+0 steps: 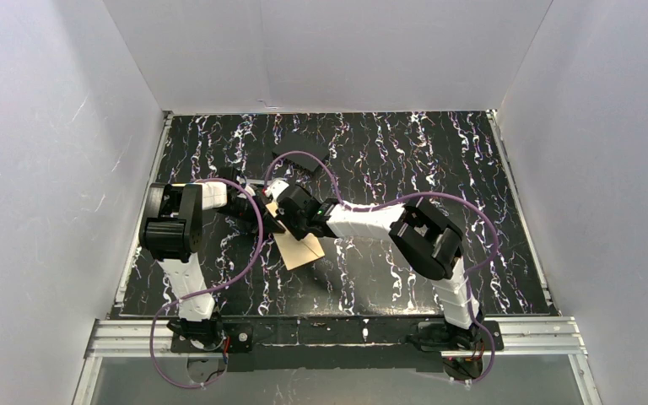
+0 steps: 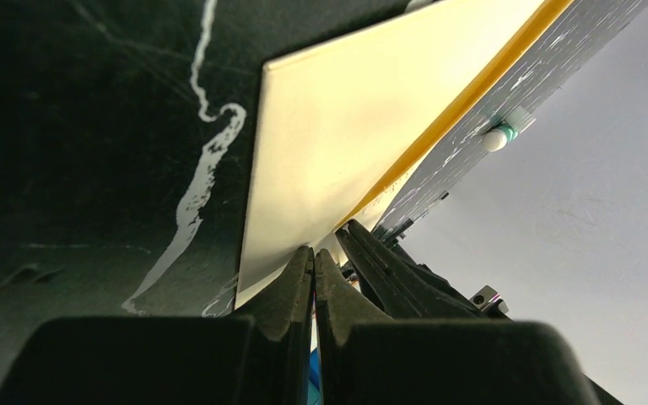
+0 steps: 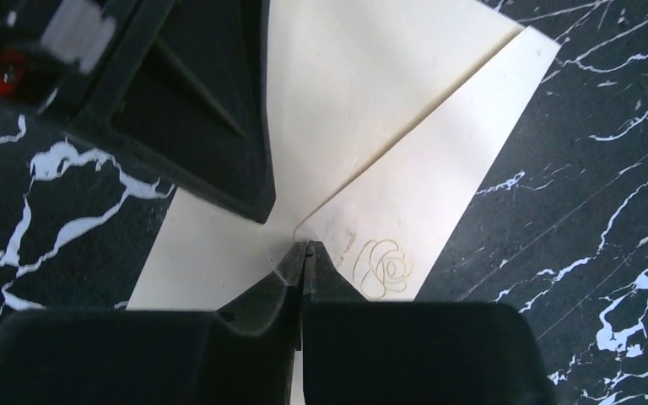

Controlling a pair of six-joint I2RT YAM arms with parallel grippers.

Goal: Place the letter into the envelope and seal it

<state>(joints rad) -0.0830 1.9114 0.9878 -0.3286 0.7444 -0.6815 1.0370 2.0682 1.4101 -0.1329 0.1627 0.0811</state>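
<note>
The envelope (image 1: 302, 251) is lying flat on the tabletop (image 1: 405, 152), between the two arms, cream side up. Its triangular flap (image 3: 346, 110) is folded down over the body, so the closing step is judged to be underway. The letter is not being shown in any view; it is presumably inside, though this cannot be confirmed.

The right end effector (image 3: 304, 251) is being held with its fingers pressed together, the tips set right at the flap's point, just beside the embossed rose (image 3: 384, 268). It is probably being placed there so that the point is pushed onto the body and the seal takes.

The left end effector (image 2: 313, 257) is likewise pressed together, with nothing visibly between its fingers, and is touching the envelope's edge. It is probably being kept there as an anchor, so that the paper is not slid about by the pressing.
</note>
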